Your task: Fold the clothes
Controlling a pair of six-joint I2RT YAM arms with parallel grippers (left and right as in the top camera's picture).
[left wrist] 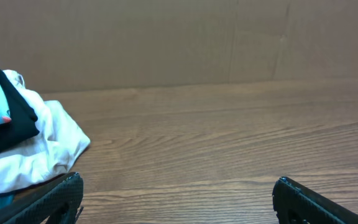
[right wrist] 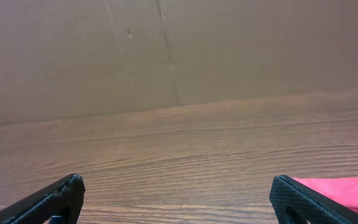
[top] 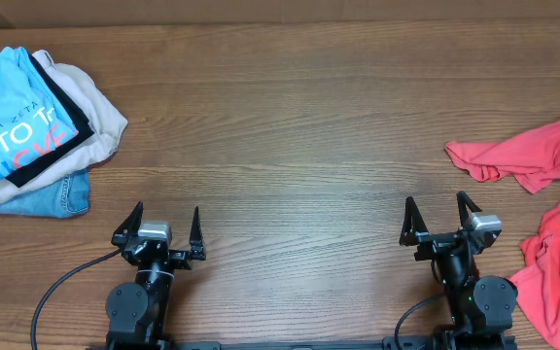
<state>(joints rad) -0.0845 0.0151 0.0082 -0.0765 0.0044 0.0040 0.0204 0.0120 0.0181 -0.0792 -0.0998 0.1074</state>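
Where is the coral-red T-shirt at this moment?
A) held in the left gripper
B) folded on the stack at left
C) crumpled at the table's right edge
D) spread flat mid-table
C: the coral-red T-shirt lies bunched at the right edge of the table, beside the open, empty right gripper.
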